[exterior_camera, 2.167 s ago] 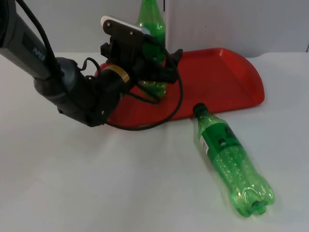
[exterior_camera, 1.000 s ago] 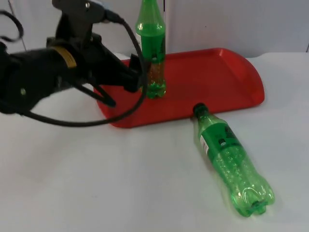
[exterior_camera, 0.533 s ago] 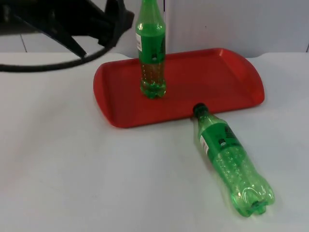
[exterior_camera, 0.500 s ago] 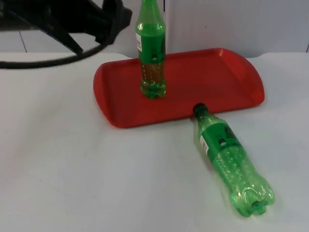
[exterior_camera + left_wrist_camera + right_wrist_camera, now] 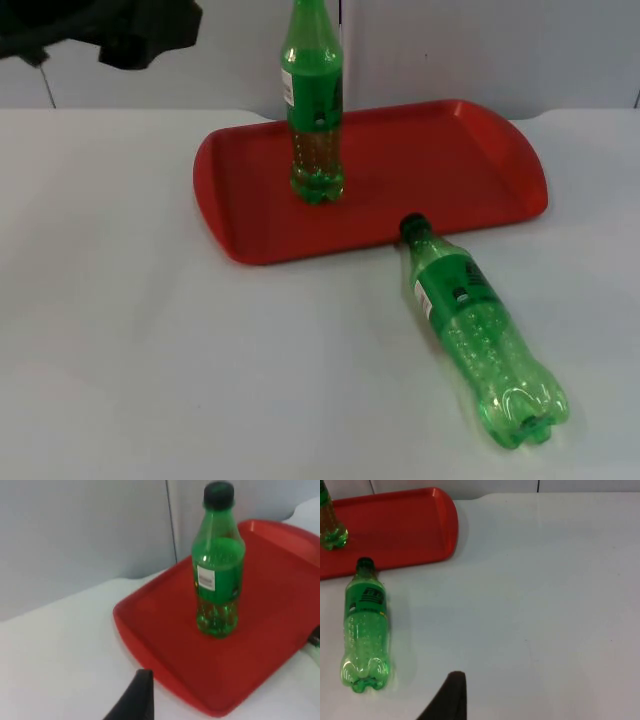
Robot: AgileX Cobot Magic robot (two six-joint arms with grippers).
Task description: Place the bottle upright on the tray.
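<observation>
tray (image 5: pixel 450 165) sits upper centre of the top view, far edge near the partition wall (image 5: pixel 480 50); 1 upright bottle (image 5: pixel 314 110) stands on the tray's left part, inside the rim; 2nd bottle (image 5: pixel 478 335) lies on its side on the table (image 5: pixel 150 350), lower right of frame, in front of the tray; its cap touches or sits just beside the tray's front edge, base pointing to the lower right; left gripper (image 5: pixel 145 30) sits in the upper left corner, well apart from both bottles

Green bottles (image 5: pixel 483 345) — red tray (image 5: pixel 450 160), seemingly plain.
</observation>
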